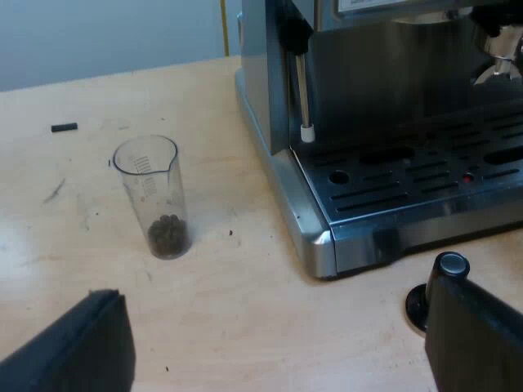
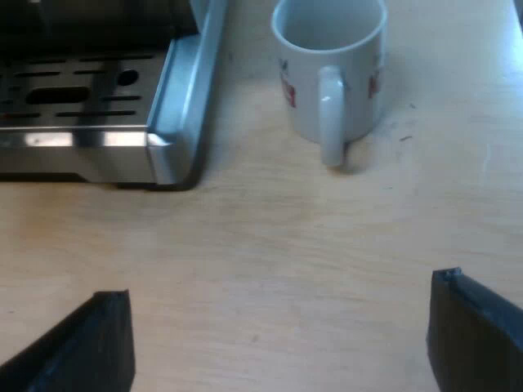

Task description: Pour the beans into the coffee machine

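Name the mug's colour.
The mug is white with small red markings, best seen in the right wrist view.

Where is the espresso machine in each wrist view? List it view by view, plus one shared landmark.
Left wrist view: the espresso machine stands beside the measuring glass holding beans.
Right wrist view: the espresso machine shows its base corner beside the white mug.
Shared landmark: the slotted drip tray.
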Robot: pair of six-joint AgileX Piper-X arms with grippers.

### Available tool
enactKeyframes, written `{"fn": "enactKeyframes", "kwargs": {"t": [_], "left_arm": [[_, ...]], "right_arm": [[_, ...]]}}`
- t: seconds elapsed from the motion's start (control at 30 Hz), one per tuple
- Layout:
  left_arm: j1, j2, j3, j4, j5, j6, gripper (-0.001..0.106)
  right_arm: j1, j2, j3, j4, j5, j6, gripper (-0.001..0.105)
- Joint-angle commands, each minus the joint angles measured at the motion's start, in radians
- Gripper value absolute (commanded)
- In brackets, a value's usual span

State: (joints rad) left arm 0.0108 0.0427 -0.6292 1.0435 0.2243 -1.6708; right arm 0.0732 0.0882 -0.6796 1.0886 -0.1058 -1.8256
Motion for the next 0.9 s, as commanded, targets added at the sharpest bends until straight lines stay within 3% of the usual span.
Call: {"fn": "enactKeyframes", "kwargs": {"t": [0.03,0.37,0.53,0.73,0.9], "left_arm": [[-0.001,0.029,-0.016,-0.010,-0.012,-0.011,0.086],[-0.001,0.156,-0.020,-0.052,-0.003,-0.011,0.086],[-0.001,0.176,-0.020,-0.071,-0.003,-0.011,0.086],[-0.001,0.176,-0.020,-0.089,-0.003,-0.011,0.086],[-0.001,0.176,-0.020,-0.129,-0.005,-0.011,0.086]], "right_arm": [[0.002,0.041,-0.047,-0.009,-0.032,-0.020,0.079],[0.145,0.251,-0.230,-0.031,-0.065,-0.124,0.079],[0.262,0.358,-0.309,-0.058,-0.110,-0.124,0.079],[0.389,0.433,-0.316,-0.196,-0.138,-0.077,0.079],[0.496,0.491,-0.316,-0.310,-0.141,-0.077,0.079]]}}
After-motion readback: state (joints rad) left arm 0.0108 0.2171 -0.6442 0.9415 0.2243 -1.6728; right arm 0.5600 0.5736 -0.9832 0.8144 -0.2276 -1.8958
